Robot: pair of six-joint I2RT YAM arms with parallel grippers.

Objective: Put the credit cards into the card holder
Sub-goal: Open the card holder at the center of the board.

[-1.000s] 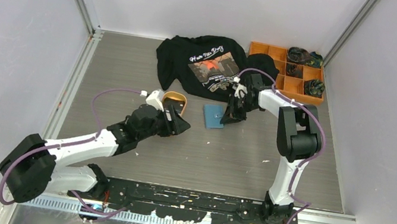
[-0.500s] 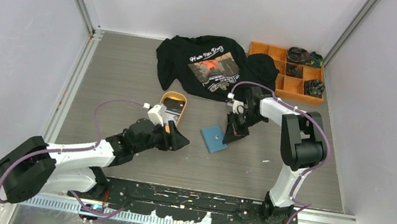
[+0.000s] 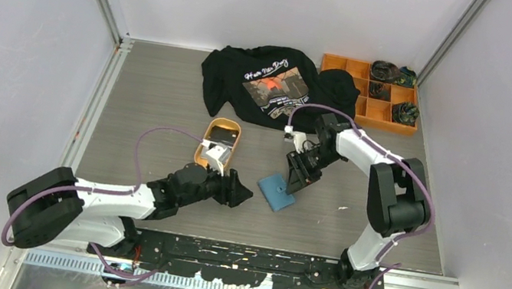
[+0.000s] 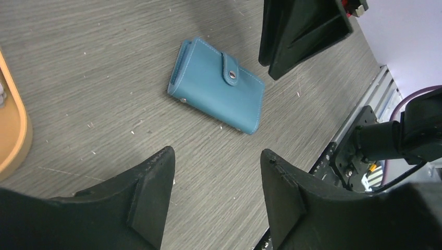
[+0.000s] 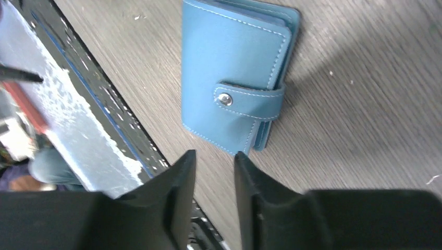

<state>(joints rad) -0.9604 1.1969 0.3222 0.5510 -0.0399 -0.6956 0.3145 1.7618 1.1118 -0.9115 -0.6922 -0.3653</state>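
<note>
Pale lavender walls [image 3: 14,36] close the cell on three sides, with metal posts in the far corners. The grey wood-grain tabletop [image 3: 152,97] carries pale specks and scratches, and a black mounting rail [image 3: 251,256] runs along its near edge.

A crumpled black T-shirt [image 3: 266,84] with a printed front lies at the far middle. Just beside it on the right is an orange compartment box [image 3: 358,95] with dark bundles in several cells. An orange oval tray [image 3: 199,153] sits nearer, left of centre, and the dark credit cards [image 3: 221,136] lie inside it.

The card holder [image 3: 276,192] lies flat on the tabletop, closed with its snap tab fastened, well apart from the tray and between the two arms. The left gripper [image 4: 216,161] hangs low on its near left side, fingers [image 4: 151,182] spread wide and empty. The right gripper [image 5: 215,156] stands close over the holder's other side. Its fingers [image 5: 180,177] are parted by a narrow gap and grasp nothing.
</note>
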